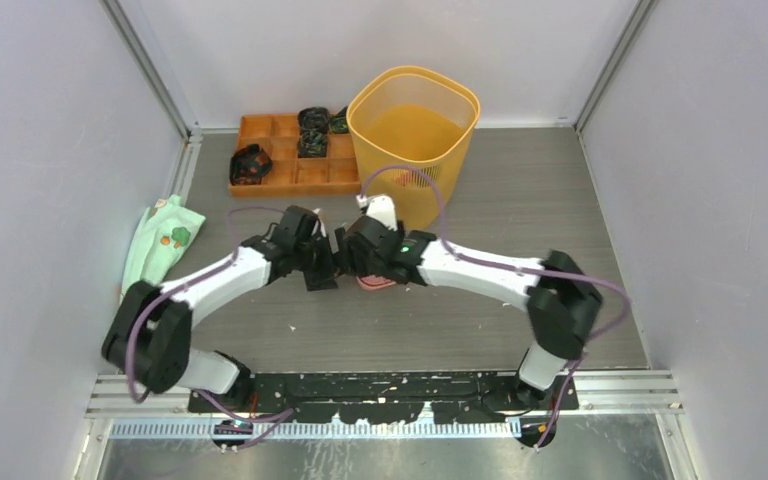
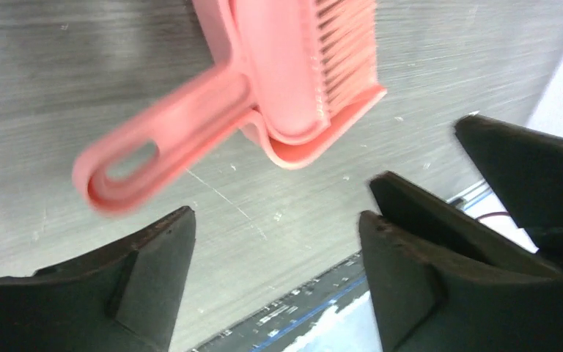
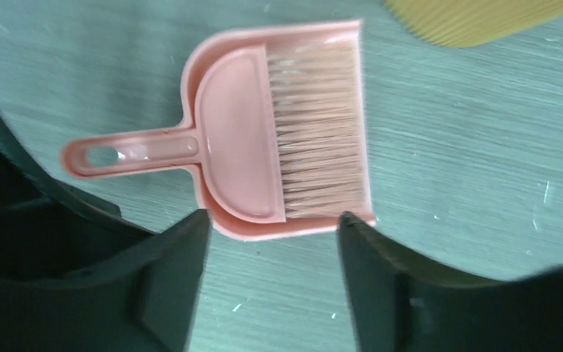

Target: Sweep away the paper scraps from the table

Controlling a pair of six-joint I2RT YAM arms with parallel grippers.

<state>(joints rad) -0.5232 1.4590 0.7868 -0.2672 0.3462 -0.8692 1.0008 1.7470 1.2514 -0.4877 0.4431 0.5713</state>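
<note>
Closing either tool on the wrong part is the main hazard: the pink brush [image 3: 238, 139] lies nested in the pink dustpan [image 3: 300, 223], handles stacked, so a grip across both would lift them as 1 piece and leave nothing free to sweep with. The left tool [image 2: 275, 216] stands wide and empty just short of the looped handle; the right tool [image 3: 273, 216] is also wide and empty, directly above the pan's lower wall. In the top view the 2 wrists are nearly touching at mid-table, so any sideways correction risks contact between the arms. A glancing touch would probably slide the light pan across the smooth table [image 1: 520, 200]. The yellow bin [image 1: 410, 190] stands just behind the right wrist, with a purple cable [image 1: 438, 200] arcing across its wall; a rearward lift could snag it or tip the bin. Of the paper scraps [image 2: 346, 177], only tiny white flecks show on the boards near the set. Open room lies to the right and toward the near rail [image 1: 380, 385]; the orange tray [image 1: 282, 152] and mint cloth [image 1: 165, 240] limit the left and far-left.
</note>
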